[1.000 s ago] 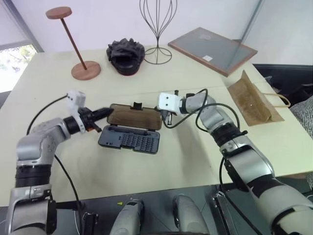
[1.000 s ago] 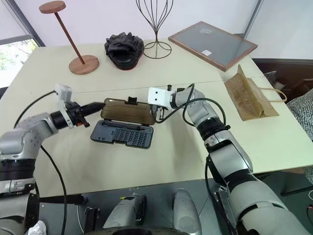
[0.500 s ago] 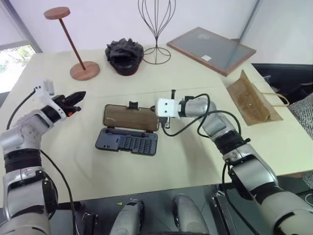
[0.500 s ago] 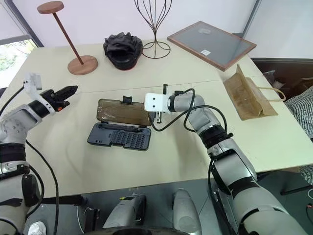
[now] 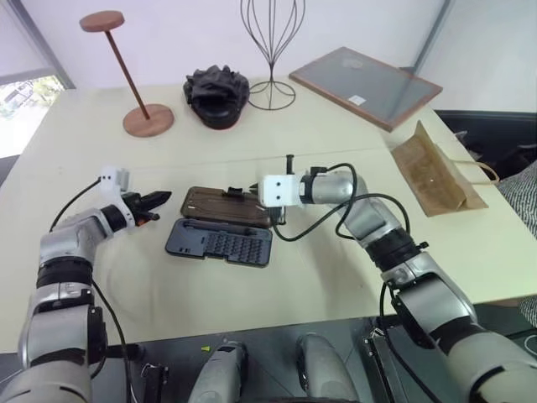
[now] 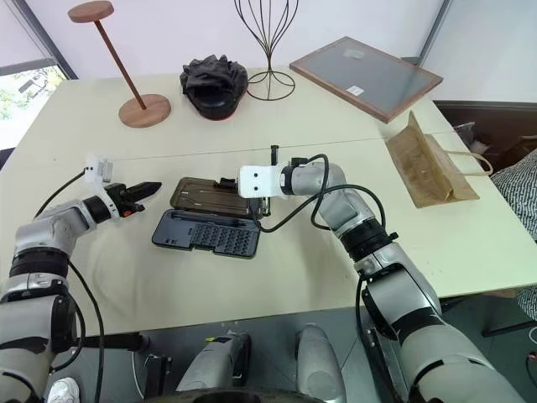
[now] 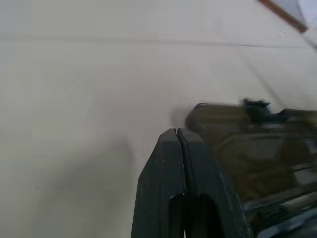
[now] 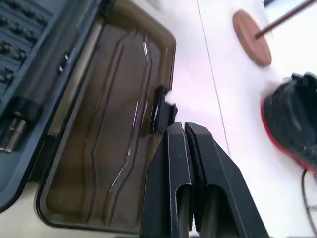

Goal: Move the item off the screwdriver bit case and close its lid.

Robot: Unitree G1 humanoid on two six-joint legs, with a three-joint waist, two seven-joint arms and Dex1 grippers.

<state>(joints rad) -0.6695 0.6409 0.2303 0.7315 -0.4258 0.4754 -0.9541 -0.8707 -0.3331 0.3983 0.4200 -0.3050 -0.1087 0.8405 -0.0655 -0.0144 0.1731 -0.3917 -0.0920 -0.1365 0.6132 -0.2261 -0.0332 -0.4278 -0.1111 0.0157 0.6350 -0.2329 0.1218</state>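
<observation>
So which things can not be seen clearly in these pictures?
- Right gripper touching the lid or not: the head views hide it behind the wrist.
- Screwdriver bit case, left wrist view: blurred, cut by the edge.
- Bits in the case, head views: too small.

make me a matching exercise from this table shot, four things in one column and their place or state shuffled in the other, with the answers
Things:
1. kraft paper bag
2. lid
3. left gripper
4. wood-framed grey panel

Place or state:
A. shut, beside the screwdriver bit case, on its left
B. at the table's far right corner
C. on the table near its right edge, off the case
D. swung open, lying behind the rows of bits

Pairs: 1-C, 2-D, 3-A, 4-B
</observation>
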